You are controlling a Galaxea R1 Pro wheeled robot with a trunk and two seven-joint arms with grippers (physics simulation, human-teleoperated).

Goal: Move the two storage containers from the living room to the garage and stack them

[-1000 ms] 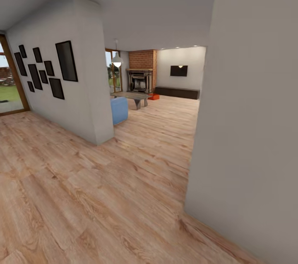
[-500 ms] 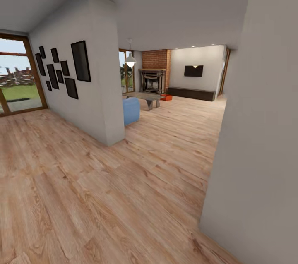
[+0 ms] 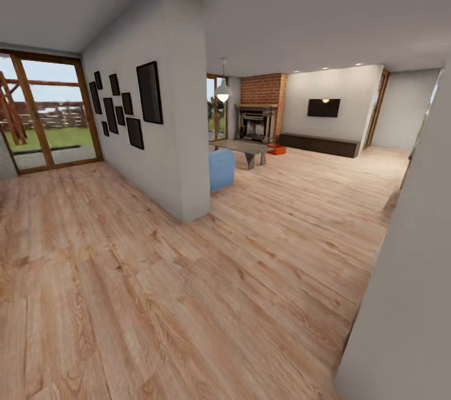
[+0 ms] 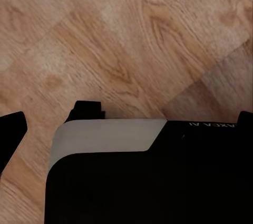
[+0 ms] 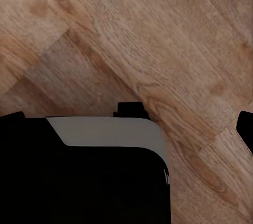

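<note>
Far ahead in the living room, a small orange-red storage container (image 3: 276, 150) sits on the wood floor by the brick fireplace (image 3: 264, 108). It is too small to tell whether I see one bin or two. My left gripper (image 4: 129, 120) hangs over the plank floor, its black fingertips (image 4: 11, 132) wide apart and nothing between them. My right gripper (image 5: 129, 118) is likewise open over the planks, one fingertip (image 5: 246, 128) at the frame's edge. Part of my own black and white body lies under both.
A white dividing wall (image 3: 181, 136) with black picture frames stands ahead left, with a blue armchair (image 3: 221, 169) and low grey table (image 3: 243, 148) behind it. A grey wall (image 3: 407, 300) is close on my right. Glass doors (image 3: 44, 111) are at far left.
The whole view has shifted: the camera has moved and turned, so the right wall has slid aside and more of the living room and the glass doors shows. Nothing in the room moved.
</note>
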